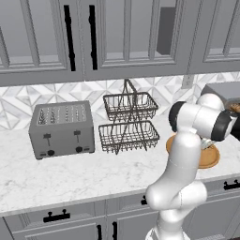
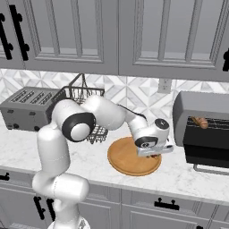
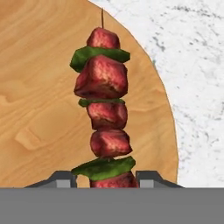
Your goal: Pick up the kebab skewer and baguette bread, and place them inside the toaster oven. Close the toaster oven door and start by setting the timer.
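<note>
Your gripper (image 2: 154, 155) hangs low over the right part of the round wooden board (image 2: 127, 160), which serves as the landmark here. In the hand view, the kebab skewer (image 3: 105, 113) lies on the board near its edge, and the 2 fingertips (image 3: 61, 179) flank its near end, 1 on each side; you cannot tell whether they press on it. The toaster oven (image 2: 201, 120) stands to the right of the board with its door (image 2: 208, 156) dropped open, and the baguette (image 2: 200, 121) rests inside. The slot toaster (image 1: 61, 129) sits well left of the board, past the wire basket rack (image 1: 127, 124).
</note>
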Tool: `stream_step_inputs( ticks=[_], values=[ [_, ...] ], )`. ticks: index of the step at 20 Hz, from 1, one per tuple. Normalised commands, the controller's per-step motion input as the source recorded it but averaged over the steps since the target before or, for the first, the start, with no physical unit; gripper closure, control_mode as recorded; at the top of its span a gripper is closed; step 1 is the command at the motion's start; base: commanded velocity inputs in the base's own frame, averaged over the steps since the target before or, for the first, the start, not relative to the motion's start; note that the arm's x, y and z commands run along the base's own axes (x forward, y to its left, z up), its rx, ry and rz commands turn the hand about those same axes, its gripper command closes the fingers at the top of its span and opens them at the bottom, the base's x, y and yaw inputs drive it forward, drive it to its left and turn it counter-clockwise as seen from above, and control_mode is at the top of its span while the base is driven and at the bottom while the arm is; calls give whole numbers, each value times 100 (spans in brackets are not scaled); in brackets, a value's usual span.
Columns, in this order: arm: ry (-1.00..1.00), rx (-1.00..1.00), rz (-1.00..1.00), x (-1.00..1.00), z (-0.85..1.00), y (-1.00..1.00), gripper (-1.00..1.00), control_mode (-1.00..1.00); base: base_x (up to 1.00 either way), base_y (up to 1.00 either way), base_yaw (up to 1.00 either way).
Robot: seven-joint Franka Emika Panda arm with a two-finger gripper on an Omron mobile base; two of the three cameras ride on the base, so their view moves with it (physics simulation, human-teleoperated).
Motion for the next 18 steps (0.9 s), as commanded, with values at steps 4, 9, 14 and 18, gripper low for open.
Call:
stream_step_inputs(
  ticks=[4, 9, 14, 18],
  values=[
    [0, 0, 0, -7, -10, 2, 100, -100, 0, 0, 0],
    [0, 0, -5, -50, 30, 33, 100, -100, 0, 0, 0],
    [0, 0, -6, -47, 80, 66, 100, -100, 0, 0, 0],
    [0, 0, -8, -42, 93, 65, 100, -100, 0, 0, 0]
  ],
)
